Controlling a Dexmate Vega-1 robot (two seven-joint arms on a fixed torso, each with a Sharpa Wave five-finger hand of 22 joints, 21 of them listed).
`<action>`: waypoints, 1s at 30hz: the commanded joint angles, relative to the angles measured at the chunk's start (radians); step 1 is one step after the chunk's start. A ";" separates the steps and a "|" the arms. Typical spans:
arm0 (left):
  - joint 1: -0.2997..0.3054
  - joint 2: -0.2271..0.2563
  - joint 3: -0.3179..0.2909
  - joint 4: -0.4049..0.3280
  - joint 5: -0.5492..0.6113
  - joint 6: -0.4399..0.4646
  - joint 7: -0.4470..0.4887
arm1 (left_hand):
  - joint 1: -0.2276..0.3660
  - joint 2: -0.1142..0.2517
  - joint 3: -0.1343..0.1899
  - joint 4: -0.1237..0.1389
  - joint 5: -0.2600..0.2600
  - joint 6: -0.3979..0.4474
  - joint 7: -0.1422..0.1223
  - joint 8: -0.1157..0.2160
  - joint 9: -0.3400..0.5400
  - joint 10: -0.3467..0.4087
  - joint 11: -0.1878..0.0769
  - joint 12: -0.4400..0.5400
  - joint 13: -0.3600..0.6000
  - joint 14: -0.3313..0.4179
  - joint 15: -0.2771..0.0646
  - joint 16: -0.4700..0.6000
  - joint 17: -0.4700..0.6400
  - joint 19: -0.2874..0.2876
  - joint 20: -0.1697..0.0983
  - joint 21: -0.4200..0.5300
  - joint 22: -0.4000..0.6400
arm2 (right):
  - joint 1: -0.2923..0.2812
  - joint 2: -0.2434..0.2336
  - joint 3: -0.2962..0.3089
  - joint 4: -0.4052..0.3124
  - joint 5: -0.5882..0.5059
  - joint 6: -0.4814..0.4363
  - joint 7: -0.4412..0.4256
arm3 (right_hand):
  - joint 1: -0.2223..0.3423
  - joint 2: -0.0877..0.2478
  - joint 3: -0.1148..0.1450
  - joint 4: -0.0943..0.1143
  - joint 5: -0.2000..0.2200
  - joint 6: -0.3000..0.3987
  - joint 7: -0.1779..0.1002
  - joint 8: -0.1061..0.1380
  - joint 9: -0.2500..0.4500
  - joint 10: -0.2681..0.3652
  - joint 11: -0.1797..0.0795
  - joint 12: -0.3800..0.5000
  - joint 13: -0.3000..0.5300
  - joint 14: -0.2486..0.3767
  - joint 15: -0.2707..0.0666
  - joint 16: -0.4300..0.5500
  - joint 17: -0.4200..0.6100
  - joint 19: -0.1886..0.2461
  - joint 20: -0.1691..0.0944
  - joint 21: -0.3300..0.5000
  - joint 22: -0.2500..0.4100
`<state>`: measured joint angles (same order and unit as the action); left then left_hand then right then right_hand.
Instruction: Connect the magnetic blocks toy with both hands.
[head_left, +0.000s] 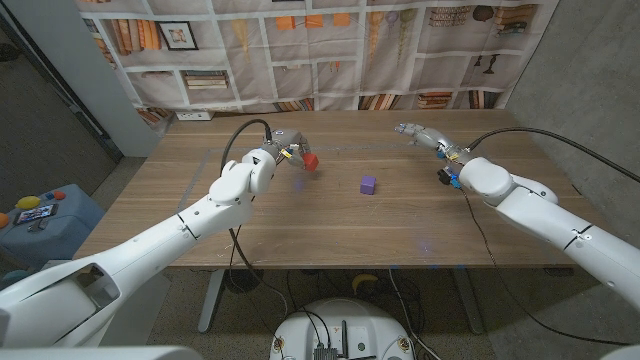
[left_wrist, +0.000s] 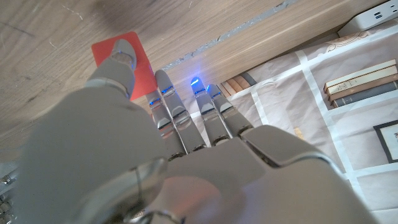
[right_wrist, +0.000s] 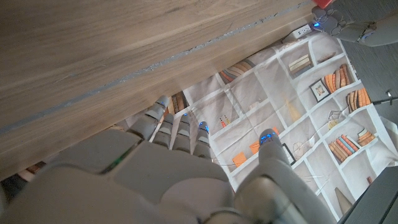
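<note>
Surface inspected: a wooden table (head_left: 330, 215) with pale plank grain, set before a backdrop sheet (head_left: 320, 50) printed with bookshelves, books and framed pictures. We read no brand, label or legible writing anywhere. At far left, below table level, we note a blue box (head_left: 45, 225) carrying small coloured toys. A white power strip (head_left: 194, 115) lies at the table's far left edge, against the backdrop.

Left of centre, the left hand (head_left: 283, 150) grips a red block (head_left: 311, 160), just above or at the tabletop; we cannot tell whether the block touches the wood. The left wrist view adds what the head view lacks: the thumb (left_wrist: 124, 59) lies across the red face, with the other fingers closed in beside it, blue lights at their tips.

Near the table's middle, a purple block (head_left: 368, 184) sits alone on the wood, well apart from both hands.

At far right, the right hand (head_left: 420, 133) hovers near the table's far edge, holding nothing, fingers extended and somewhat apart. The right wrist view shows its fingers (right_wrist: 180, 127) reaching past the table edge towards the backdrop, and the left hand with its red block in a distant corner.
</note>
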<state>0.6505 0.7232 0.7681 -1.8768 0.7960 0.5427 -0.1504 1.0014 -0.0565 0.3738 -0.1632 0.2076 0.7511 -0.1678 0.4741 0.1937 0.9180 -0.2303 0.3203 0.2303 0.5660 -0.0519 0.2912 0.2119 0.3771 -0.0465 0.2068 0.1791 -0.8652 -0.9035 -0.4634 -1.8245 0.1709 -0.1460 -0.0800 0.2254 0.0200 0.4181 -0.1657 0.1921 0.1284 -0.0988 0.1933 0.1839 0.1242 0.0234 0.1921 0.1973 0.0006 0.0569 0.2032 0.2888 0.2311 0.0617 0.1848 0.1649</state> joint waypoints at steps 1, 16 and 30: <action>0.005 -0.003 0.001 -0.020 -0.021 0.046 -0.001 | 0.005 0.012 -0.006 0.001 0.007 0.081 -0.022 0.008 0.015 0.001 0.004 -0.003 0.004 -0.002 -0.169 -0.001 0.003 -0.005 -0.005 -0.001 0.004 | 0.036 -0.054 -0.051 -0.105 -0.150 -0.137 0.041 | 0.034 -0.014 0.006 -0.015 -0.008 -0.017 -0.007 0.004 0.005 -0.031 0.003 -0.007 0.004 -0.018 0.017 -0.005 -0.002 -0.009 0.018 -0.004 0.004; 0.013 -0.007 0.005 -0.035 -0.050 0.097 0.021 | 0.005 0.018 -0.011 0.001 0.008 0.079 -0.021 0.006 0.015 0.001 0.004 -0.006 0.007 -0.003 -0.169 -0.003 0.004 -0.008 -0.006 -0.001 0.004 | 0.096 -0.119 -0.141 -0.237 -0.349 -0.326 0.188 | 0.108 -0.057 0.015 -0.019 -0.008 -0.054 0.012 0.010 0.013 -0.103 0.013 -0.008 0.011 -0.078 0.057 -0.009 -0.007 -0.071 0.054 -0.009 0.005; 0.010 -0.018 0.016 -0.036 -0.080 0.126 0.048 | 0.007 0.020 -0.016 0.000 0.008 0.084 -0.022 0.006 0.015 0.001 0.004 -0.008 0.009 -0.005 -0.169 -0.004 0.004 -0.012 -0.004 -0.002 0.004 | 0.156 -0.123 -0.232 -0.321 -0.493 -0.459 0.355 | 0.169 -0.080 0.028 -0.015 0.015 -0.118 0.041 0.007 0.025 -0.184 0.050 -0.010 0.021 -0.128 0.093 -0.009 -0.008 -0.114 0.082 -0.008 0.005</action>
<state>0.6643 0.7147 0.7737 -1.9129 0.7372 0.6509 -0.1233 1.0043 -0.0453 0.3599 -0.1606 0.2117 0.7510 -0.1678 0.4750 0.1937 0.9179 -0.2302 0.3135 0.2350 0.5661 -0.0519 0.2912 0.2118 0.3718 -0.0411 0.2068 0.1791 -0.7528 -1.0186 -0.6287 -2.0807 -0.1831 -0.4852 0.1318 0.3794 -0.0603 0.4365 -0.1833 0.2005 0.0243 -0.0555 0.1973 0.2026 -0.0474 0.0664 0.1856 0.2154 -0.1175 0.1458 0.1961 0.2785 0.1296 0.1412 0.1773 0.1649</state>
